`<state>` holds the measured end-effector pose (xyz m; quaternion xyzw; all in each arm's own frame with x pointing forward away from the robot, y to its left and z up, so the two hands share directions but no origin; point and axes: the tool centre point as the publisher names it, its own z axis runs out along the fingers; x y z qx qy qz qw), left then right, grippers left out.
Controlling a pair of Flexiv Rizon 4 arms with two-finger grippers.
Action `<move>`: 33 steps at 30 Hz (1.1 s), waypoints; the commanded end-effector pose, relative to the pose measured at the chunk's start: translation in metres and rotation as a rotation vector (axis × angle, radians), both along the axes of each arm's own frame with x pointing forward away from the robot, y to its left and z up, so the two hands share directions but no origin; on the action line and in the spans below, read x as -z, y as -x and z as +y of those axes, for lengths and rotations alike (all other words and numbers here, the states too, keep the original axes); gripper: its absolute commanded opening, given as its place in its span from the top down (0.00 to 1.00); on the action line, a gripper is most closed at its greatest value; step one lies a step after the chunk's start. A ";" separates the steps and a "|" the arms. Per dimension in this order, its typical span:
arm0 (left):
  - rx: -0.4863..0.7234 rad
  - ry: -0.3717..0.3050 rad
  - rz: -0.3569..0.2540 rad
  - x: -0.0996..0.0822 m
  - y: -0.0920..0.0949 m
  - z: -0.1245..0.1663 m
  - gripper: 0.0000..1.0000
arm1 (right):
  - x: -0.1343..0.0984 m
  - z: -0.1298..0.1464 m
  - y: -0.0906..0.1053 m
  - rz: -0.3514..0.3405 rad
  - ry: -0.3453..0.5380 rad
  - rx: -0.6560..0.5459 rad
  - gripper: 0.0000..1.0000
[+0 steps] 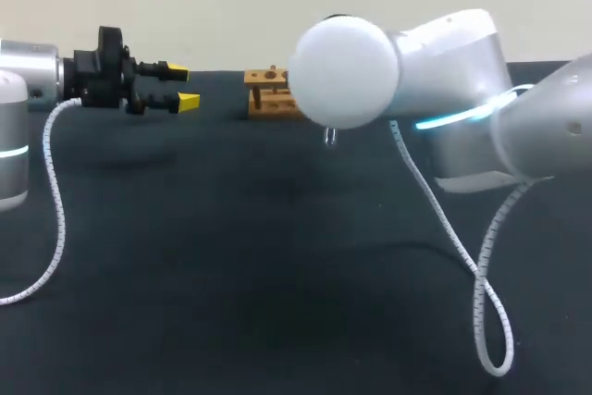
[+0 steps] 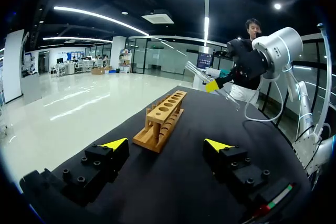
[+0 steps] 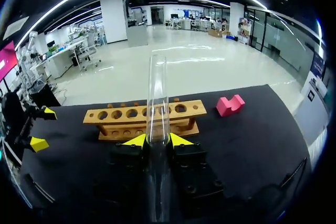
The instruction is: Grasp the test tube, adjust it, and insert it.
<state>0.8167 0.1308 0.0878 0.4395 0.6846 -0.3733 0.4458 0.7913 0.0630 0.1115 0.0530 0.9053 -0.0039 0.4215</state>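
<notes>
**A:** Where is the test tube (image 3: 157, 98)?

**B:** In the right gripper (image 3: 157, 140). Both yellow tips press on the clear glass from opposite sides, so that claw is clamped on it. The tube runs out ahead of the fingers, and its rear part lies back between them toward the wrist.

**A:** Is it in the wooden rack (image 3: 142, 116)?

**B:** No, it is held in the air above the dark table (image 1: 231, 275). In the right wrist view the rack stands crosswise ahead of the gripper with its row of round holes facing up, and the tube crosses in front of it. In the left wrist view the tube slants, apart from the rack, beyond its far end.

**A:** And the other claw?

**B:** The left gripper (image 1: 183, 86) hangs above the table, fingers spread wide, gripping nothing. It points toward the rack, which lies ahead of it.

**A:** Does the head view show the grip?

**B:** No. The white joint of the right arm (image 1: 444, 71) covers the gripper there. Only a short bit of glass pokes out beneath it, near the rack.

**A:** Anything else on the table?

**B:** A pink block (image 3: 230, 104) lies near one end of the rack, not touching it. A white coiled cable (image 1: 490, 312) loops down from the right arm.
</notes>
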 end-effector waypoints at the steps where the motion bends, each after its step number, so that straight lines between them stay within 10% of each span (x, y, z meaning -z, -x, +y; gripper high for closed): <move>1: -0.002 0.002 -0.005 0.001 0.001 0.001 0.00 | 0.013 0.012 -0.019 0.028 0.038 -0.014 1.00; 33: -0.002 0.002 -0.005 0.001 0.001 0.001 0.00 | 0.063 0.005 -0.044 0.163 0.056 -0.059 1.00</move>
